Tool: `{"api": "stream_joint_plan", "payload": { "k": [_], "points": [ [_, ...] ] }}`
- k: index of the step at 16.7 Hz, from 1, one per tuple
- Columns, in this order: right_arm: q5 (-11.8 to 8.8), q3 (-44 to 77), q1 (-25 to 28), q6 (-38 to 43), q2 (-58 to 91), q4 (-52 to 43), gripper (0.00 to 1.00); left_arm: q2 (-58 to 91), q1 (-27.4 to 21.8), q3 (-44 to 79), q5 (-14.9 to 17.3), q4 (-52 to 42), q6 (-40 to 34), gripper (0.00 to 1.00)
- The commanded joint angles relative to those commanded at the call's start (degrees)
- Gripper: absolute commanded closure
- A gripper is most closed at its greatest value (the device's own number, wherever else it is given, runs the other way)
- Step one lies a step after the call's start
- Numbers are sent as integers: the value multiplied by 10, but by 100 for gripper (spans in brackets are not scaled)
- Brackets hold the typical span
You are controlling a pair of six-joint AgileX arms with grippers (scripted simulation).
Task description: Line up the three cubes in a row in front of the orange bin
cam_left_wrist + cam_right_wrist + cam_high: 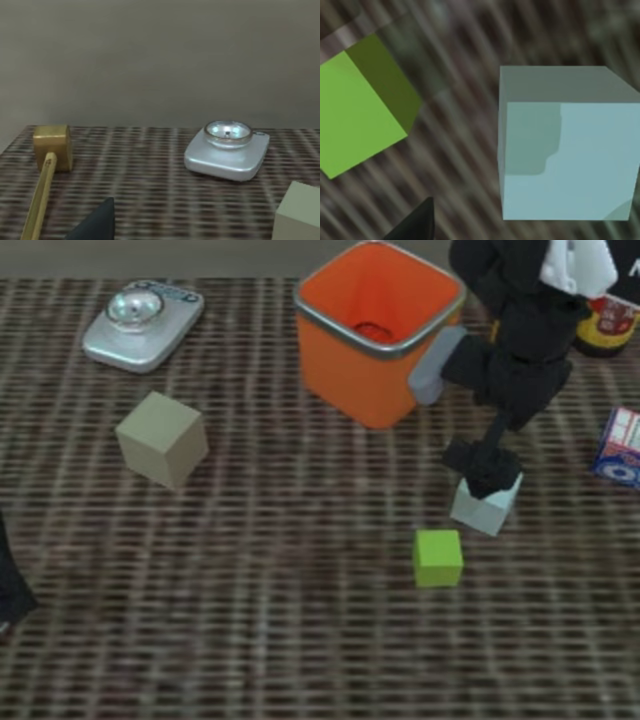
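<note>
The right gripper (487, 472) hangs directly over the pale grey-blue cube (486, 506), down at the right of the table and below the orange bin (372, 335); from above its dark fingers cover the cube's top, and I cannot tell how far they are spread or whether they have any hold on it. The wrist camera on that arm looks straight down at the same grey-blue cube (567, 150), resting on the woven mat, with the small lime-green cube (360, 107) near it but apart. In the top view the lime-green cube (438, 558) sits just below and to the left of the grey-blue one. The big beige-tan cube (162, 438) stands well away on the left side of the table, below a silver scale (142, 322). The left arm is parked at the lower left edge; its wrist camera sees the scale (227, 150), a corner of the beige cube (299, 212) and a wooden mallet (47, 170). A blue-and-white box (620, 445) lies at the right edge.
</note>
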Motion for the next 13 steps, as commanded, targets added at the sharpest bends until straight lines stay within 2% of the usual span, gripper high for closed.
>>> {"api": "stream_joint_plan", "payload": {
  "k": [3, 10, 13],
  "points": [
    [0, -7, -2, -1, 4, 9, 0, 0, 0, 0, 0, 0, 0, 0],
    [0, -108, 1, 1, 48, 159, 0, 0, 0, 0, 0, 0, 0, 0],
    [1, -122, 1, 2, 55, 176, 0, 0, 0, 0, 0, 0, 0, 0]
  ]
}}
